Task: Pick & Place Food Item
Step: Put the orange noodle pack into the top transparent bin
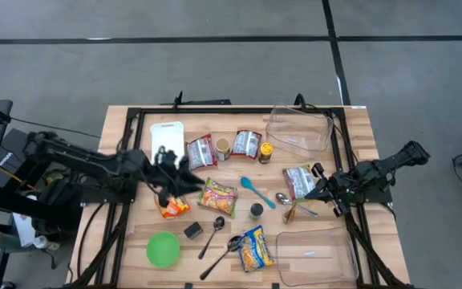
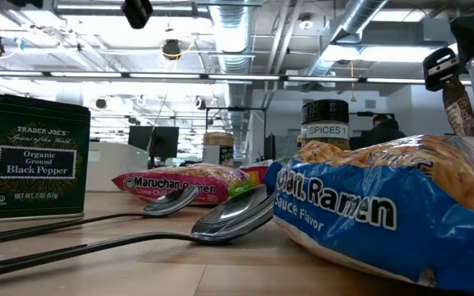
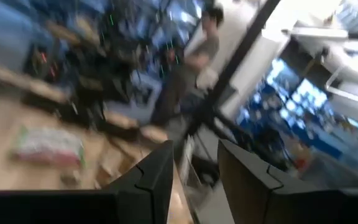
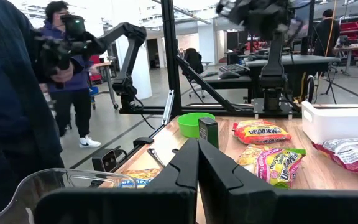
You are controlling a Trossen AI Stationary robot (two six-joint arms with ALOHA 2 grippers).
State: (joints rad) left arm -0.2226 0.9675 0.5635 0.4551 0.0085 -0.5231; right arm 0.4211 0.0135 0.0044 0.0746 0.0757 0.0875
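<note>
Several ramen packets lie flat on the wooden table: an orange one (image 1: 173,207), a yellow-green one (image 1: 218,197), a blue-yellow one (image 1: 255,247), and red-white ones (image 1: 201,152) (image 1: 247,144) (image 1: 299,181). My left gripper (image 1: 192,182) hovers level above the table's left middle, just beyond the orange packet and left of the yellow-green one. In the blurred left wrist view its fingers (image 3: 194,152) stand apart with nothing between them. My right gripper (image 1: 311,194) waits shut (image 4: 197,149) at the table's right side, beside a red-white packet.
Two clear tubs stand at the far right (image 1: 299,130) and near right (image 1: 315,255). There are also a green bowl (image 1: 163,249), a white tub (image 1: 167,138), a pepper tin (image 1: 193,230), spice jars (image 1: 265,151) (image 1: 257,210), spoons (image 1: 215,233) and a teal spatula (image 1: 255,191). A person (image 4: 5,112) stands beyond the table.
</note>
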